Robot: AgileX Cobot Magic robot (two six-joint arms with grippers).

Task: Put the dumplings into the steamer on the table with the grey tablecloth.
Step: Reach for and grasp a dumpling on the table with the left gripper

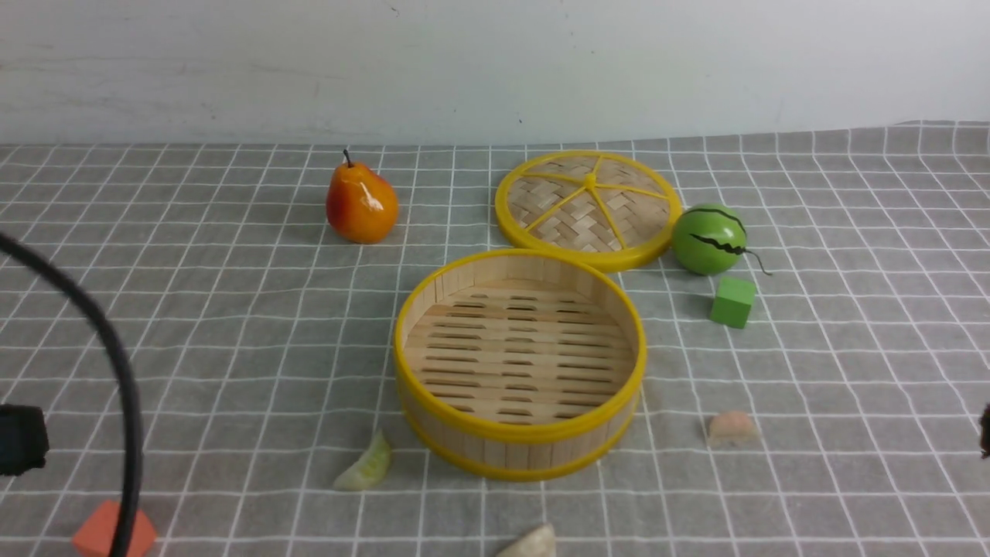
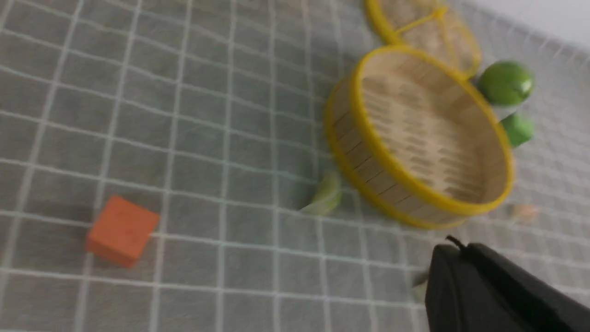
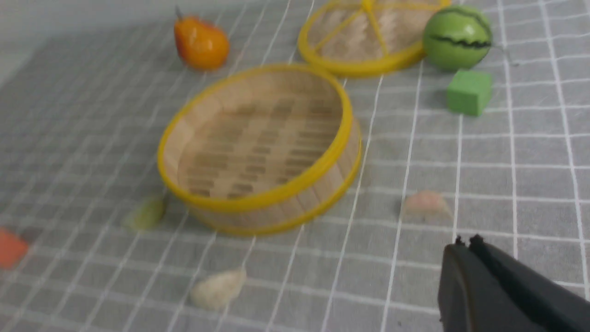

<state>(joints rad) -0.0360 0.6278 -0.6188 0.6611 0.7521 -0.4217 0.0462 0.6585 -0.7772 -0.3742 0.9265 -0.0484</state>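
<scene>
Dumplings [image 1: 731, 427] lie loose on the grey tablecloth [image 3: 530, 152], all three outside the steamer [image 1: 518, 452], and neither pincer has hold of one. The left pincer [image 2: 456, 244] hangs above the surface [image 1: 193, 309] with its black jaws pressed together and nothing between them. A pale scrap at its tip is too hidden to name. Farther out lies the green dumpling [image 2: 325, 196], just beside the steamer's wall. The orange block [image 2: 122, 230] sits well apart from it, off to the side.

The right pincer [image 3: 466, 242] is likewise clamped tight and empty. Closest ahead of its tip is the pink dumpling [image 3: 426, 204], near the steamer but not touching it. The white dumpling [image 3: 217, 288] lies farther across, on the near side of the steamer. Beyond the steamer from both pincers, the woven lid [image 1: 589, 205] lies flat, with the watermelon toy [image 1: 709, 238] just beside it and the green cube [image 1: 732, 301] near that. The pear [image 1: 361, 203] stands well apart.
</scene>
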